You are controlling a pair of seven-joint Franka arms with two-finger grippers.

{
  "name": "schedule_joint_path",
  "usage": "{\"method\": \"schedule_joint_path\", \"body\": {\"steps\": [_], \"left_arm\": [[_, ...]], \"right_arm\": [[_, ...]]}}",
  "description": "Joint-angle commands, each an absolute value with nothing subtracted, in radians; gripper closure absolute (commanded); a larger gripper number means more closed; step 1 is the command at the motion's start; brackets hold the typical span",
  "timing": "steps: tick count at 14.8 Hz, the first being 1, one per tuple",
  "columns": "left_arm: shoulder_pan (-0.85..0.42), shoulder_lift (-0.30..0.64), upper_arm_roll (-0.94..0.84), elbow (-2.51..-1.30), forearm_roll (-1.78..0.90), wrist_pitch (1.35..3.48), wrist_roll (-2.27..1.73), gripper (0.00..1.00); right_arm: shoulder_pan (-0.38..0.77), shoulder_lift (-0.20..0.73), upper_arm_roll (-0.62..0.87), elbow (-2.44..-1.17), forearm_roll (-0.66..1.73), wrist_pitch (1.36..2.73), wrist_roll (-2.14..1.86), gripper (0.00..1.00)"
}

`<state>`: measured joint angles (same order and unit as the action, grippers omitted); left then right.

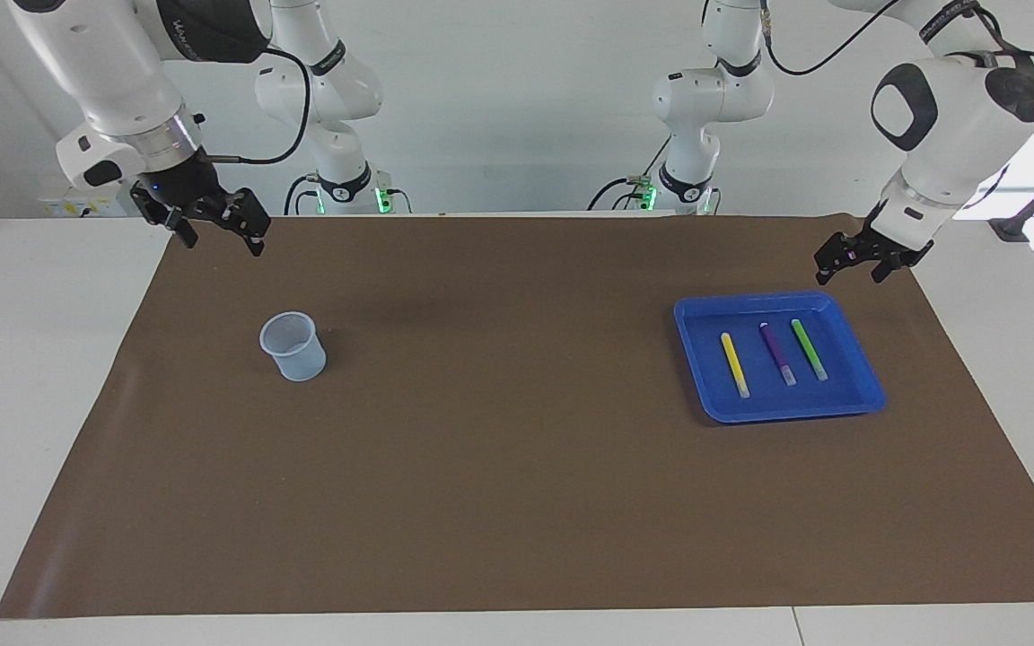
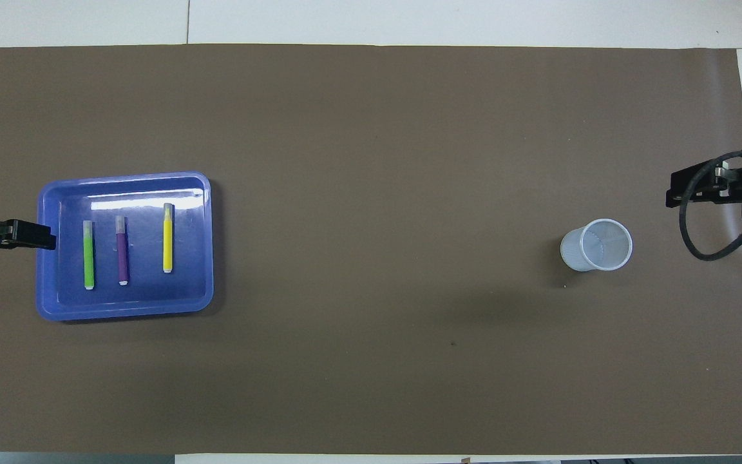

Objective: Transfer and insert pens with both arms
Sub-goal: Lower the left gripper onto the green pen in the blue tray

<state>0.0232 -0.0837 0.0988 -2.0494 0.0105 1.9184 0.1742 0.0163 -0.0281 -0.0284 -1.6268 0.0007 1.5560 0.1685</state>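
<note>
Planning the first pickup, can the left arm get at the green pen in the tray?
Probably yes: the left pincer hangs open by the blue tray, and nothing covers the green pen.

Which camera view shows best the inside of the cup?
The overhead view. It looks almost straight down into the cup, so the rim and bottom show, with no pen inside. The facing view shows the cup slantwise: mostly its outer wall, the rim, and only part of the inside.
</note>
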Motion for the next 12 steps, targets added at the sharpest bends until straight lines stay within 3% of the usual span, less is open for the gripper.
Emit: {"method": "schedule_joint_path", "body": {"steps": [1, 7, 12], "left_arm": [[0.055, 0.012, 0.095, -2.094, 0.006, 2.051, 0.256, 0.00], [0.077, 0.133, 0.094, -2.143, 0.006, 2.232, 0.279, 0.17], [0.075, 0.186, 0.094, -2.144, 0.006, 2.287, 0.279, 0.24]], "right_arm": [[0.002, -0.035, -0.023, -1.637, 0.017, 1.549, 0.149, 0.00], [0.002, -0.035, -0.023, -1.637, 0.018, 1.549, 0.149, 0.00], [0.002, -0.035, -0.023, -1.637, 0.017, 1.549, 0.149, 0.00]]}}
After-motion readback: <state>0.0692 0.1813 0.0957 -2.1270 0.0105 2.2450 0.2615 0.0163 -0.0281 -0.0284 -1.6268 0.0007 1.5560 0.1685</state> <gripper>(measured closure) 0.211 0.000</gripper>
